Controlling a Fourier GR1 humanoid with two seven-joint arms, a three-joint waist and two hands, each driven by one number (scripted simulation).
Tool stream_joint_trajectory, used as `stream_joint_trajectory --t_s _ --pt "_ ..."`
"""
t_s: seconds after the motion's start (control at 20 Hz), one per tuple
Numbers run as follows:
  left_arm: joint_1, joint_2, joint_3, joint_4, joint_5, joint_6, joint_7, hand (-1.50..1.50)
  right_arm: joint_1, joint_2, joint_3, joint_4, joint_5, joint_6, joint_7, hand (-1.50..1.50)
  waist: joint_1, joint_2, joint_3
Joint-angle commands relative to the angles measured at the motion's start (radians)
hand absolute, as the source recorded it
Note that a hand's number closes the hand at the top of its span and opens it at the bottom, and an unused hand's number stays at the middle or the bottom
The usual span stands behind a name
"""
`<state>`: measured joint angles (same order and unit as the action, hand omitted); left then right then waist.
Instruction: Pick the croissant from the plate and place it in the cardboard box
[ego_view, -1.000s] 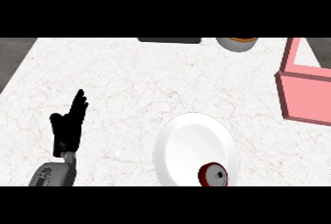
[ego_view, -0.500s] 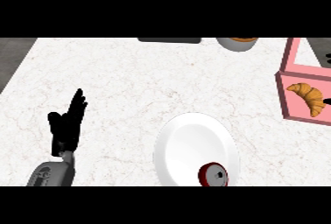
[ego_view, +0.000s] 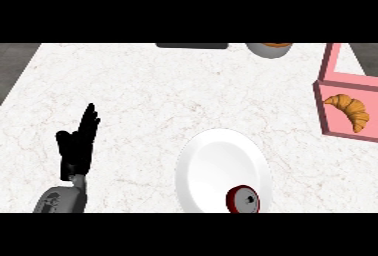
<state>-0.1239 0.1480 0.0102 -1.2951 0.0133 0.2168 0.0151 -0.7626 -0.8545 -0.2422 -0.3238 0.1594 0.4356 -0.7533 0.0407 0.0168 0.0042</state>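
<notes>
Head view gives you the left robot hand (ego_view: 76, 145) low at the left side of the bench (ego_view: 162, 90), its fingers straight and pointing up, holding nothing, at rest. To the right of that hand, well apart from it, lies the white plate (ego_view: 218, 160), with a small round red-rimmed thing (ego_view: 243, 199) at its lower right edge. Far above the hand, along the back edge, you see a dark flat thing (ego_view: 192, 45) and then a grey bowl (ego_view: 269, 49). Farthest right of the hand stands the pink box (ego_view: 343, 75), and the croissant (ego_view: 350, 109) lies inside it.
</notes>
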Motion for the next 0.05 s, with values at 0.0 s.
stream_joint_trajectory --t_s 0.0 --pt "0.026 0.008 0.0 -0.059 0.009 -0.007 0.029 0.0 -0.009 -0.081 -0.085 0.093 -0.085 0.179 -0.028 -1.5 -0.002 -0.005 0.001"
